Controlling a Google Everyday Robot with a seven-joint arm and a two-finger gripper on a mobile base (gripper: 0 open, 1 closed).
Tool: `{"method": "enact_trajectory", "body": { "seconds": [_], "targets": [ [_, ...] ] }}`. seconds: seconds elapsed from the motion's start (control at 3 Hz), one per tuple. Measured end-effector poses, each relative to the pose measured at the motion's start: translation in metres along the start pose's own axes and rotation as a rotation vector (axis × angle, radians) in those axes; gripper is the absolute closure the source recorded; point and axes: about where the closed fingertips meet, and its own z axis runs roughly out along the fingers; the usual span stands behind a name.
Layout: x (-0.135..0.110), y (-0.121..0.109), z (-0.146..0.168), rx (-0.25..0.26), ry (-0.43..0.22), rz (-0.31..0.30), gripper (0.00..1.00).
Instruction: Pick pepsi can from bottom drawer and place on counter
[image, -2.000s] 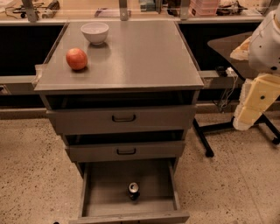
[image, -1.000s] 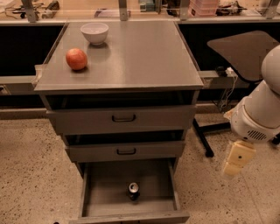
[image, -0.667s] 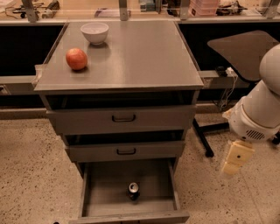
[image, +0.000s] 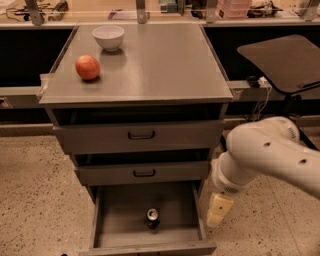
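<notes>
The pepsi can (image: 152, 218) stands upright in the open bottom drawer (image: 120, 220), near its middle front, silver top showing. The counter (image: 150, 65) is the grey top of the drawer cabinet. My gripper (image: 219, 211) hangs at the end of the white arm, low and just right of the open drawer's right wall. It is roughly level with the can and apart from it, holding nothing.
A red apple (image: 88, 67) and a white bowl (image: 108, 37) sit on the counter's back left. Two upper drawers with dark handles (image: 141, 135) are closed. A dark side table (image: 285, 62) on a stand is at the right. Speckled floor surrounds the cabinet.
The arm has swung down and to the left, bringing the gripper from the far right to just beside the open bottom drawer. The can has not moved.
</notes>
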Motion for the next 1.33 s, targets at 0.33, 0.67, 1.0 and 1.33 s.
{"method": "enact_trajectory", "body": {
  "seconds": [0.33,0.67,1.0,1.33],
  "targets": [
    [-0.002,-0.002,0.015,0.029,-0.022,0.007,0.00],
    [-0.003,-0.002,0.014,0.027,-0.036,0.001,0.00],
    [-0.040,-0.009,0.072,-0.026,-0.167,0.014,0.00],
    [-0.071,-0.002,0.146,-0.060,-0.256,0.021,0.00]
  ]
}}
